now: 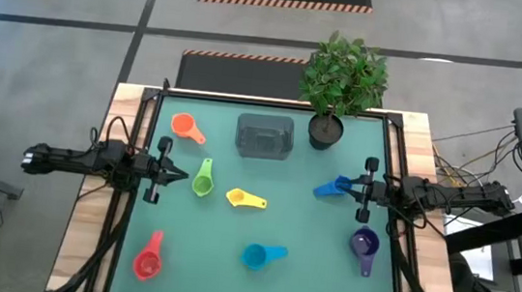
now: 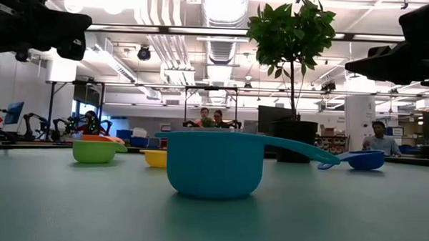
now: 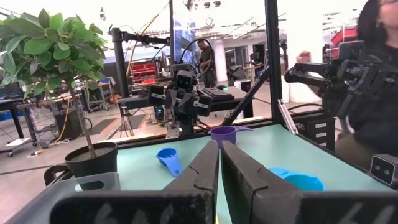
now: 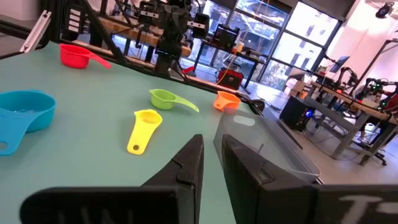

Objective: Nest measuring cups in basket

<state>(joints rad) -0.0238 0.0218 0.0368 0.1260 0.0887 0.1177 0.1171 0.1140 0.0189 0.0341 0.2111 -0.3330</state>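
Seven measuring cups lie apart on the green table: orange (image 1: 185, 126), green (image 1: 203, 179), yellow (image 1: 246, 199), dark blue (image 1: 332, 188), light blue (image 1: 261, 255), purple (image 1: 364, 246) and red (image 1: 149, 259). Each but the dark blue one, which lies tipped, rests on its bottom. The translucent grey basket (image 1: 264, 137) stands near the far edge with nothing in it. My left gripper (image 1: 180, 174) hovers shut at the left side, just left of the green cup. My right gripper (image 1: 348, 186) hovers shut at the right side, above the dark blue cup's edge. In the low view both arms hang high above the table.
A dark round pot with a leafy plant (image 1: 326, 129) stands right of the basket at the far edge. A black frame (image 1: 389, 179) borders the table. People sit in the room beyond. Open green surface lies between the cups.
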